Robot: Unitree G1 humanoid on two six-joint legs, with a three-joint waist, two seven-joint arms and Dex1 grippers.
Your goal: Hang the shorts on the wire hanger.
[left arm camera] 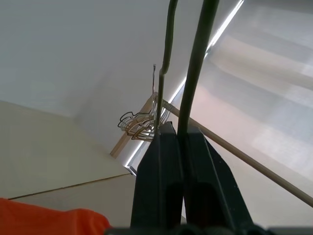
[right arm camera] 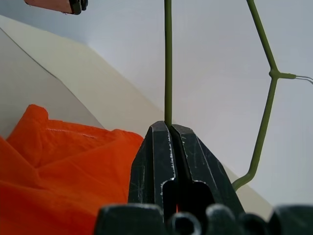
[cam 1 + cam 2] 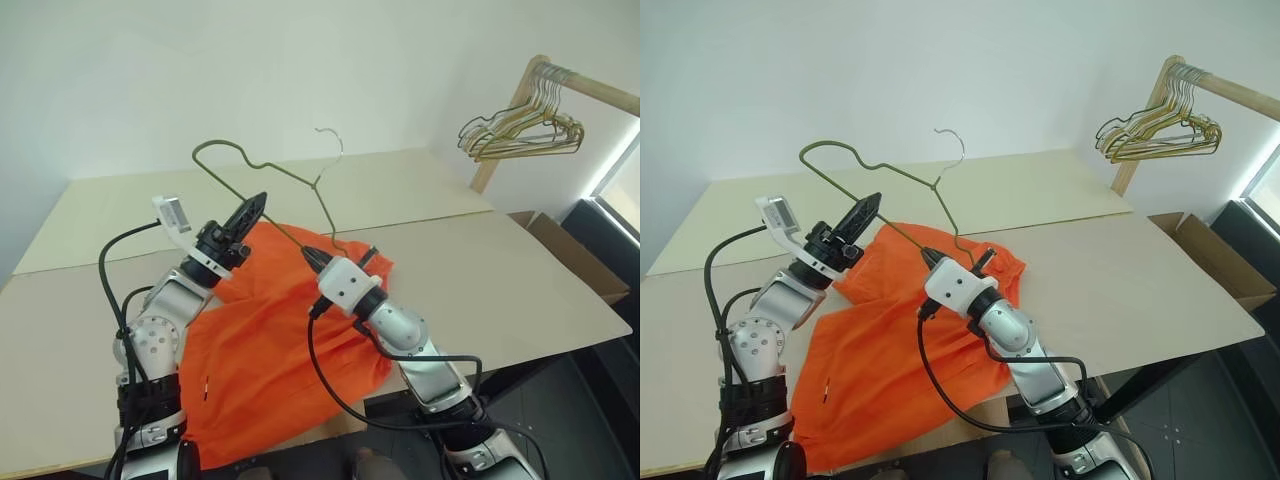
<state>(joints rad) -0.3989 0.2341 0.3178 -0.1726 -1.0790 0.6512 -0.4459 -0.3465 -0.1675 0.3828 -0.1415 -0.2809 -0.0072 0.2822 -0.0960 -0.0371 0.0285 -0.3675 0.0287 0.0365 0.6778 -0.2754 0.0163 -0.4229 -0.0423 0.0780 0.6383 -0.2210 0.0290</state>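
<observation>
Shorts: the orange shorts [image 3: 270, 370] lie spread on the near part of the table [image 3: 520, 290], one edge hanging over the near rim, the far edge bunched up beneath both arms.
Right claw: the right gripper [image 3: 310, 257] is raised over the far edge of the shorts, pointing up and toward the robot's left. Its two black fingers [image 2: 156, 161] are pressed together on the lower bar of the hanger; in the right wrist view the green wire rises straight out from between the tips.
Left claw: the left gripper [image 3: 252, 208] is up beside it, to the robot's left and a little higher. Its fingers [image 1: 161, 166] are closed on the same hanger, pinching the wire, which runs up out of the tips in the left wrist view.
Hanger: the olive-green wire hanger [image 3: 268, 170] is held in the air above the shorts, tilted, its wavy shoulder toward the left and its silvery hook [image 3: 335, 142] uppermost. Whether its low end touches the cloth I cannot tell.
Table: pale, flat, made of two boards meeting at a seam, bare beyond the shorts.
Box: an open cardboard box [image 3: 575, 258] stands past the table's right edge.
Rack: a wooden rack [image 3: 560, 85] in the far right corner carries a bunch of gold and dark hangers [image 3: 520, 130].
</observation>
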